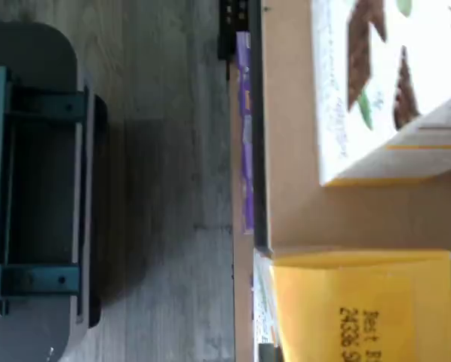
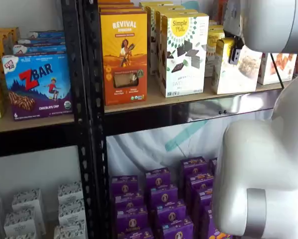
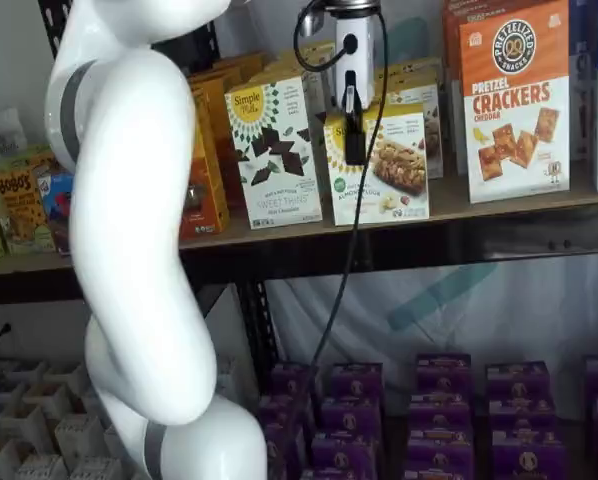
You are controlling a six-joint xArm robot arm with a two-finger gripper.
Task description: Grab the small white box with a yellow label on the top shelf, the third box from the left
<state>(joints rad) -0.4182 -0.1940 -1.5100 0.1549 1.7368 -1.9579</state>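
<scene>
On the tan, black-railed top shelf (image 3: pixel 499 205), our worktop, we see the tall white chocolate-thins box (image 3: pixel 274 150), then the small white box (image 3: pixel 379 165) at the front edge. Our pincer (image 3: pixel 353 125) hangs before it; whether it is parted, we cannot tell. Drifting leftward risks clipping the taller neighbour.

The small white box (image 3: pixel 377 165) sits on the top shelf (image 3: pixel 499 205) — seemingly right of the taller box (image 3: pixel 275 150).
</scene>
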